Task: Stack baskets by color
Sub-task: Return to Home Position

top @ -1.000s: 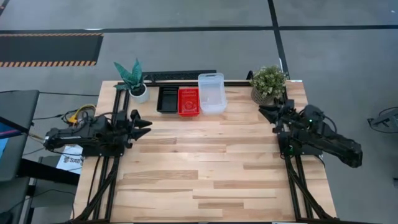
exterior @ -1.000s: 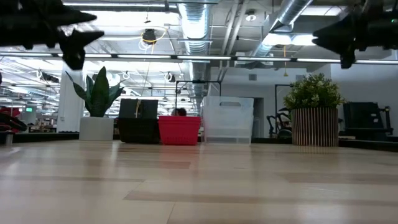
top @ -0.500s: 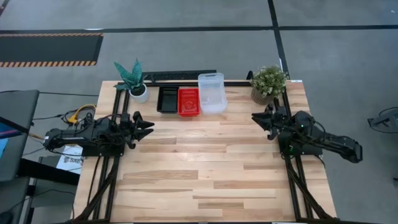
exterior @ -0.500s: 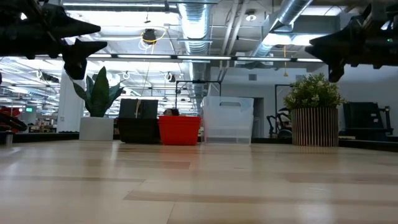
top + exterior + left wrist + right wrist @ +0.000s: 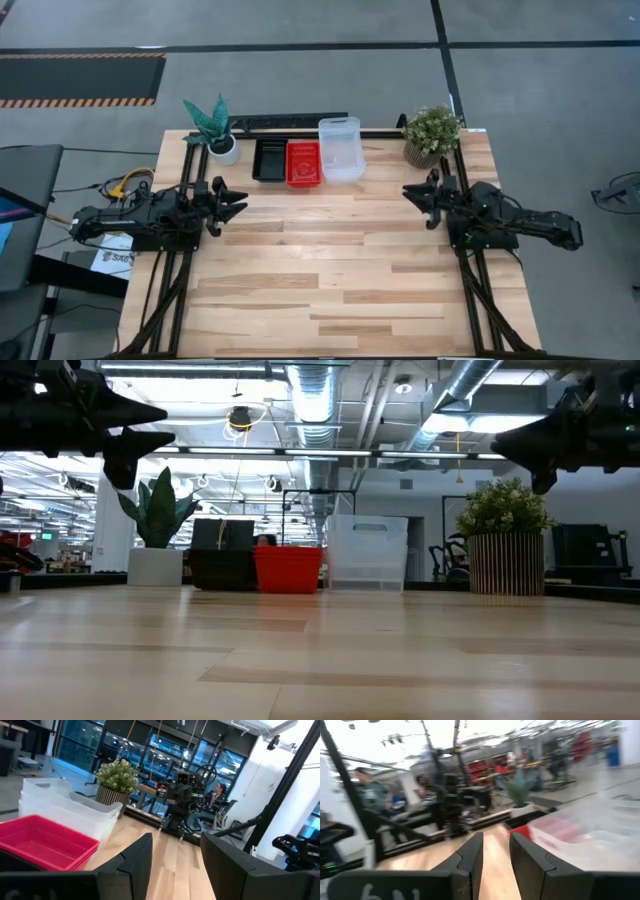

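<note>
Three stacks are set in a row at the upper centre of the high view: black baskets [image 5: 268,160], red baskets [image 5: 303,163] and clear baskets [image 5: 340,149], side by side. The left gripper [image 5: 239,204] is held at centre left and the right gripper [image 5: 411,196] at centre right, both empty, fingers apart. The retreat is best made smoothly, with height kept and the bushy plant [image 5: 431,130] given room.

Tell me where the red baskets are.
High view: the red baskets sit at the table's far edge, between the black baskets and the clear baskets.
</note>
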`<state>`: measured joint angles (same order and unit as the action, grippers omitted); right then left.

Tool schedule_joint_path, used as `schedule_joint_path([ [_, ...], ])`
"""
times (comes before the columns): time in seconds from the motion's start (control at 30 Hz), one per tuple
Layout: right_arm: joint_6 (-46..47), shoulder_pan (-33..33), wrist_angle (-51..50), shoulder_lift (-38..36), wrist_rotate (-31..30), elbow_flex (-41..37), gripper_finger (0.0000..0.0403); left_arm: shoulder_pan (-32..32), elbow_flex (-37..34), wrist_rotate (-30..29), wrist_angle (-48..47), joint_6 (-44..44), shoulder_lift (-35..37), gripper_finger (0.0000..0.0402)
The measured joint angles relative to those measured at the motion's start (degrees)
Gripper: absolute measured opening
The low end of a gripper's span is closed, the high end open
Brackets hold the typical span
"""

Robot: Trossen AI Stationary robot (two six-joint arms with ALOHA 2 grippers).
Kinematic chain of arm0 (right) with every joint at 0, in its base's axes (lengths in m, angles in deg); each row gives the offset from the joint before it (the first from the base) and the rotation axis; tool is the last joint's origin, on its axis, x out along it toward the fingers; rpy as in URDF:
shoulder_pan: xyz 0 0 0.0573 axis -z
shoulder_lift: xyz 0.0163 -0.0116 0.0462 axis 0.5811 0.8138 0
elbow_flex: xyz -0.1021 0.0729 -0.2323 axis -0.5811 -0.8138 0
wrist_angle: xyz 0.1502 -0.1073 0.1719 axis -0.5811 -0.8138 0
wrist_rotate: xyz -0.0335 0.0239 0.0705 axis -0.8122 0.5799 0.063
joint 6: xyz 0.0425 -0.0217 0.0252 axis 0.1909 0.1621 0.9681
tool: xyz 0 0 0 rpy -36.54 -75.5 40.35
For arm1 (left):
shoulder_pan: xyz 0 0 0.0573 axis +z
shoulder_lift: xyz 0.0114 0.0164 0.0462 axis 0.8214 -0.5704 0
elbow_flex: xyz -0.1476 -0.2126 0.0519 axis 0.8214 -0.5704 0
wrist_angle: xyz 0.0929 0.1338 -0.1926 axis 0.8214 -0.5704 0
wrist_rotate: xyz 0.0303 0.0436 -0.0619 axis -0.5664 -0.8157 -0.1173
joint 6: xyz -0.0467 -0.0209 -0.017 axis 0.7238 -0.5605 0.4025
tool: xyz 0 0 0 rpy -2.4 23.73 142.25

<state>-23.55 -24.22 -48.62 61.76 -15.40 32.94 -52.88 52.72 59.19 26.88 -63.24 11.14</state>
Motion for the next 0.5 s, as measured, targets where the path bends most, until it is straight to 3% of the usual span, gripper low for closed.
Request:
schedule_joint_path([
  [0.13,-0.42,0.07,-1.93,0.00,-3.20,0.00,0.0120,-0.01,-0.02,-0.01,-0.46,-0.19,0.00,0.0155],
  [0.5,-0.67,0.07,-2.65,0.00,-3.26,-0.02,0.0120,-0.01,-0.07,0.20,-4.46,-0.41,-0.09,0.0155],
])
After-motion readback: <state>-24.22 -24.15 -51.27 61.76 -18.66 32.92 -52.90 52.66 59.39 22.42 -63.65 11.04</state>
